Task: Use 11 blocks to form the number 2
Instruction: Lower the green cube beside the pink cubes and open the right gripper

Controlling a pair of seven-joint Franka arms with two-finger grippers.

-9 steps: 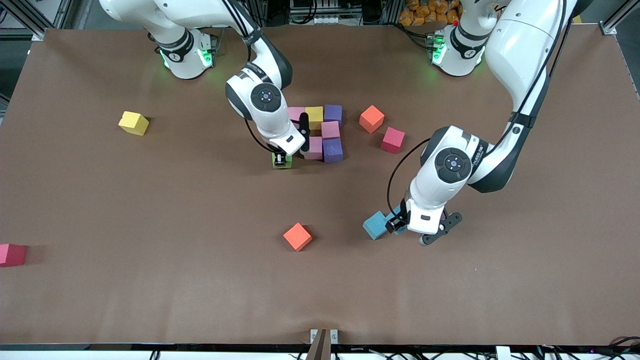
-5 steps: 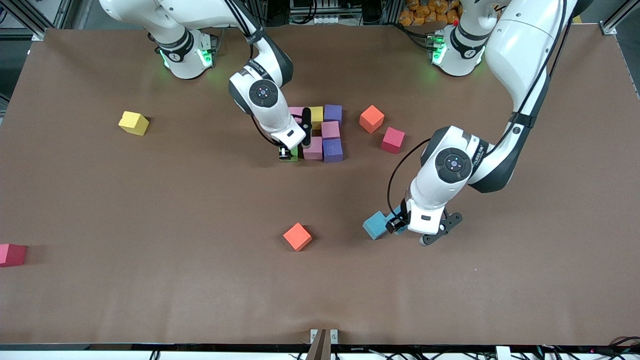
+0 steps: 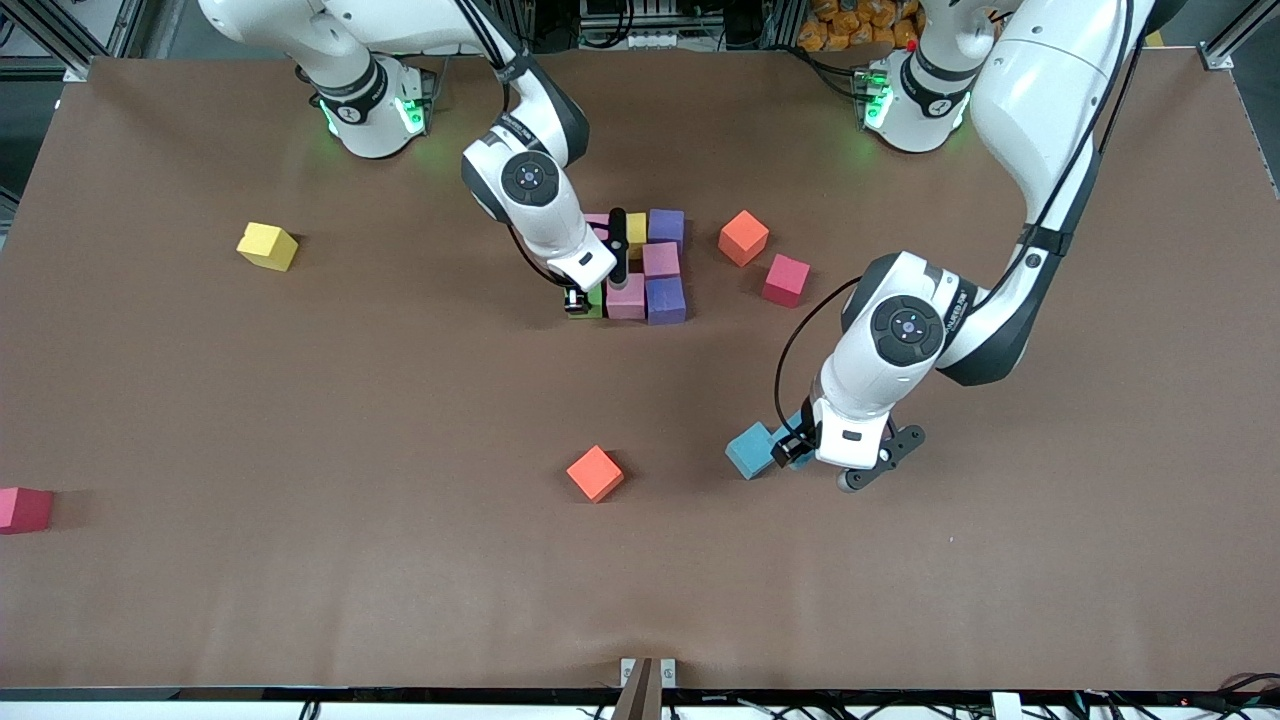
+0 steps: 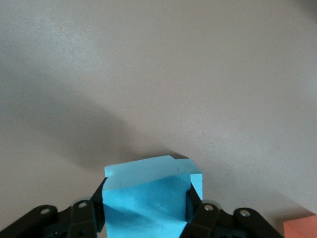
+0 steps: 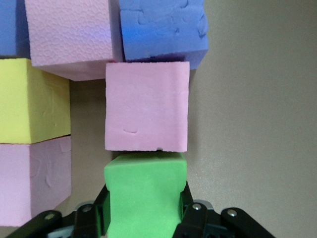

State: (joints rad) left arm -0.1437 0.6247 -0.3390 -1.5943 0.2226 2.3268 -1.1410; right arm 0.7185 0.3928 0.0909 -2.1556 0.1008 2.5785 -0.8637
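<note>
I see my right gripper (image 3: 583, 298) clamped on the green block (image 5: 144, 191), pressing it against a pink block (image 5: 147, 106) at the near edge of the partly built number 2 (image 3: 647, 262), while my left gripper (image 3: 795, 447) grips a light blue block (image 4: 148, 198) beside another light blue block (image 3: 750, 450).
</note>
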